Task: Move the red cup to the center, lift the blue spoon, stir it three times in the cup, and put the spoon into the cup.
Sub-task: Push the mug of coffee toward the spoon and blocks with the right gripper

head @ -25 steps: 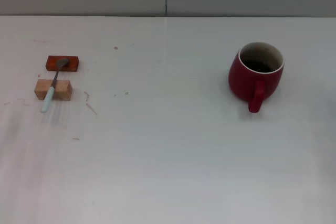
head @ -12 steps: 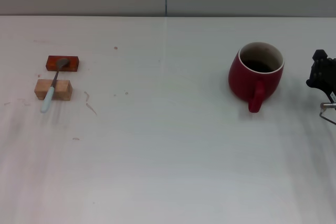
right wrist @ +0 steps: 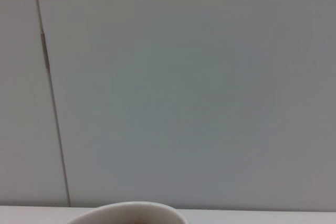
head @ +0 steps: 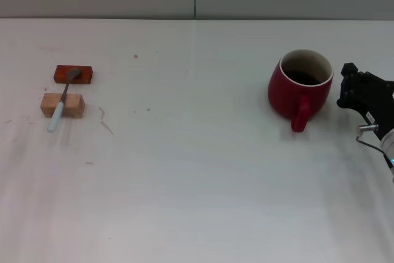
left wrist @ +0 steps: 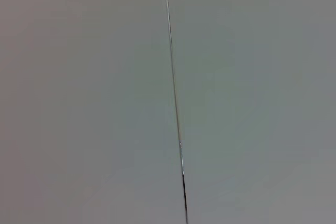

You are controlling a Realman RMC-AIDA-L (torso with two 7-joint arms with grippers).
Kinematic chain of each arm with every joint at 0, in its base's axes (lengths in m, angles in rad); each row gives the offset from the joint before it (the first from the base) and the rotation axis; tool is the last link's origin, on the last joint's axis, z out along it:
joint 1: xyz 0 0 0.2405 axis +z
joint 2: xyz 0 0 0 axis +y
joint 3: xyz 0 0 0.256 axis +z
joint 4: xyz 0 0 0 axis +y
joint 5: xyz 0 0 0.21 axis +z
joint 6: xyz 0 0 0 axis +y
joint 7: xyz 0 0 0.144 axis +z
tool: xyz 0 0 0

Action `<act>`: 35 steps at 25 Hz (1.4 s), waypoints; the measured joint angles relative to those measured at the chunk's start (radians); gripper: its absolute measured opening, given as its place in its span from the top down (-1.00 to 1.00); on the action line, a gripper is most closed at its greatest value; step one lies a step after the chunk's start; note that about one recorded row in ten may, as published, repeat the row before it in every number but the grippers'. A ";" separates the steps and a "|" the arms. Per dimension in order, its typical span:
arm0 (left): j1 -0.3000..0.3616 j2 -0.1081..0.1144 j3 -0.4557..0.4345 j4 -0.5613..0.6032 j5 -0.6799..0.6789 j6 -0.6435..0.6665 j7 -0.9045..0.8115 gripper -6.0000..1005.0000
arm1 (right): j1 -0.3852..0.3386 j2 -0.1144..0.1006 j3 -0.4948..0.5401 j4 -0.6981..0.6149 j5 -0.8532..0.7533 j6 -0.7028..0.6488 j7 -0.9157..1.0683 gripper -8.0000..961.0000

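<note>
The red cup (head: 300, 88) stands upright on the right part of the table, its handle toward me; its white rim also shows in the right wrist view (right wrist: 128, 212). The blue spoon (head: 62, 101) lies at the far left, its handle across a tan wooden block (head: 62, 105) and its bowl on a red-brown block (head: 73, 74). My right gripper (head: 351, 87) is just to the right of the cup, close to its side and apart from it. My left gripper is out of view.
The white table (head: 197, 170) runs to a grey wall at the back. The left wrist view shows only wall panels with a thin seam (left wrist: 176, 114). A few small marks dot the table near the blocks.
My right gripper came in from the right edge and has moved left toward the cup. The cup, spoon and blocks have not moved.
</note>
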 joint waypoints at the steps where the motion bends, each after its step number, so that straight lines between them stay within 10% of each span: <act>1: -0.001 0.000 0.000 0.000 0.000 0.000 0.000 -0.68 | 0.003 0.000 0.000 0.004 -0.001 0.003 0.000 0.91; 35: -0.006 -0.002 0.000 0.000 0.000 -0.002 0.000 -0.68 | 0.138 -0.001 0.017 0.130 -0.196 0.088 0.004 0.83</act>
